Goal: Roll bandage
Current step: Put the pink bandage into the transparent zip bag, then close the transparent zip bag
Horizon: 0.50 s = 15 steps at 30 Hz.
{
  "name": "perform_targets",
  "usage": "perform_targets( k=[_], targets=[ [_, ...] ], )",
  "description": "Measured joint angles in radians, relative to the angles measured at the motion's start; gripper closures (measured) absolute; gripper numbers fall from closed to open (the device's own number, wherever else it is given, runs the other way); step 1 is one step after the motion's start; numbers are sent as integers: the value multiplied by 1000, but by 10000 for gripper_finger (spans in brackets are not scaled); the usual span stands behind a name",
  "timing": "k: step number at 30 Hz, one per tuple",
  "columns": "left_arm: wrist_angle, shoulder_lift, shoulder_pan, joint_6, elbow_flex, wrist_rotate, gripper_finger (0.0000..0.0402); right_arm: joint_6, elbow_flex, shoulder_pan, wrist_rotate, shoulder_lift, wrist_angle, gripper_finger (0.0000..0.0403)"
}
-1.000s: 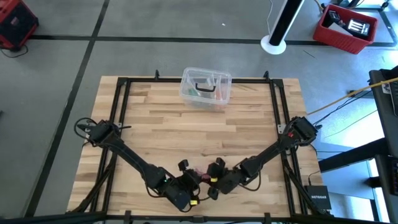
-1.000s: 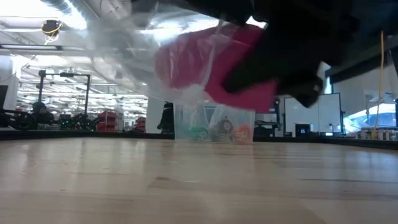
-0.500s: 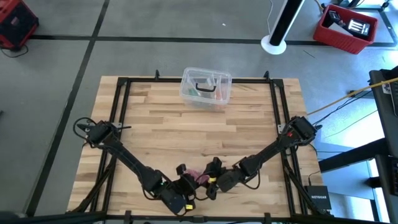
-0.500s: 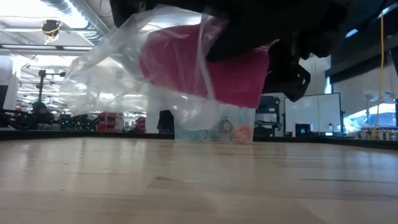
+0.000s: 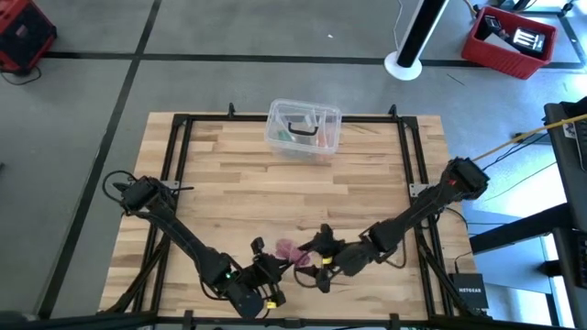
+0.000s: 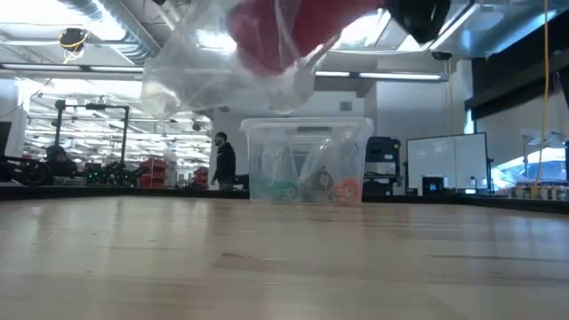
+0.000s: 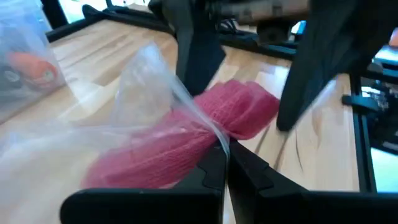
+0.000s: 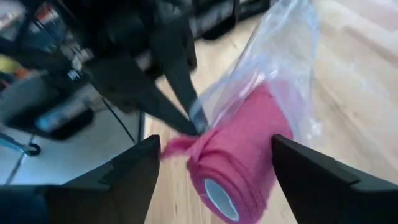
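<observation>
Your left pincer (image 7: 225,163) is pinched tight on the crumpled clear plastic wrapper (image 7: 134,99), hanging the pinkish-red fabric bandage roll (image 7: 186,140) above the wooden surface (image 5: 367,183). Right pincer (image 8: 214,171) stands spread wide around the roll, not holding it, having just let go of it.

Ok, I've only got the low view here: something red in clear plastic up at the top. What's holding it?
Observer: The left end effector is shut on the clear wrapper, pinching it where it gathers against the bandage.
Operator: And the right one?
Observer: The right end effector is open, a finger on either side of the bandage, not closed on it.
Operator: Is the bandage rolled?
Observer: Yes. The right wrist view shows a stubby roll with a hollow core at its end.
</observation>
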Motion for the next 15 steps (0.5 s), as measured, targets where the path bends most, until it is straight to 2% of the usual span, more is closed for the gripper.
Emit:
perform_targets(
  k=[5, 8, 12, 15],
  targets=[
    [26, 0, -4, -16, 0, -88, 400, -28, 0, 2, 30, -83, -24, 102],
    [123, -1, -11, 30, -1, -158, 400, -66, 1, 2, 27, -170, -46, 102],
    [269, -38, -12, 185, -1, -156, 400, -115, 2, 2, 8, -284, -133, 102],
    [235, -98, -4, 176, 0, -145, 400, -185, 2, 15, 13, -377, -224, 102]
  ],
)
